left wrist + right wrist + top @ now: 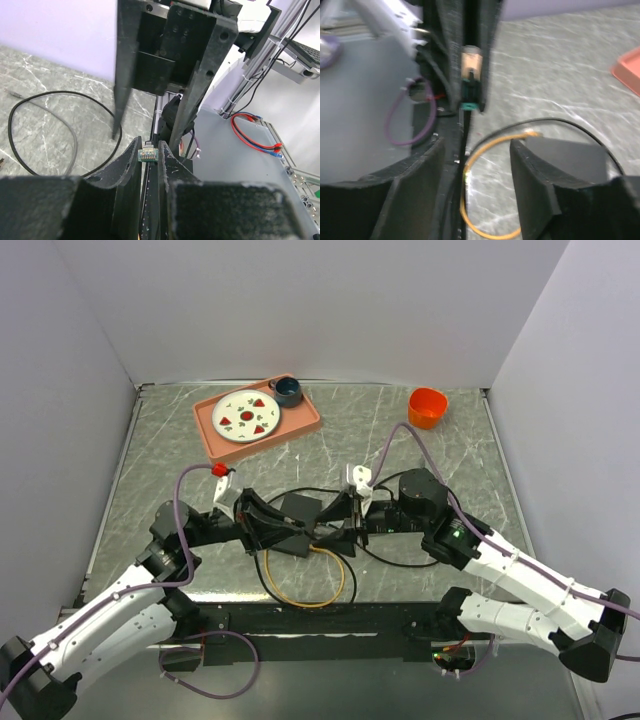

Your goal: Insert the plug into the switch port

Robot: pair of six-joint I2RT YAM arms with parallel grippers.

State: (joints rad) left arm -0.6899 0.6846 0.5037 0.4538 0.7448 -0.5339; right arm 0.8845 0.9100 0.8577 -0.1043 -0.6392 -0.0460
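From above, noted one flat black rectangular switch (299, 508) lying at mid-frame on the marbled grey counter (160, 440), one yellow cable (308, 605) looped just below it. In the left wrist view, found the left end effector (148, 150) pinched shut on one clear plug (147, 152), gold contacts showing, low at centre. In the right wrist view, saw the right end effector (477, 147) spread apart along the bottom edge, gripping nothing; glimpsed the switch, blurred, at lower right.

I see marbled table (470, 470) carrying pink tray (303, 418) far left, orange cup (427, 407) far right, switch (298, 508) and yellow cable (343, 578) near centre.
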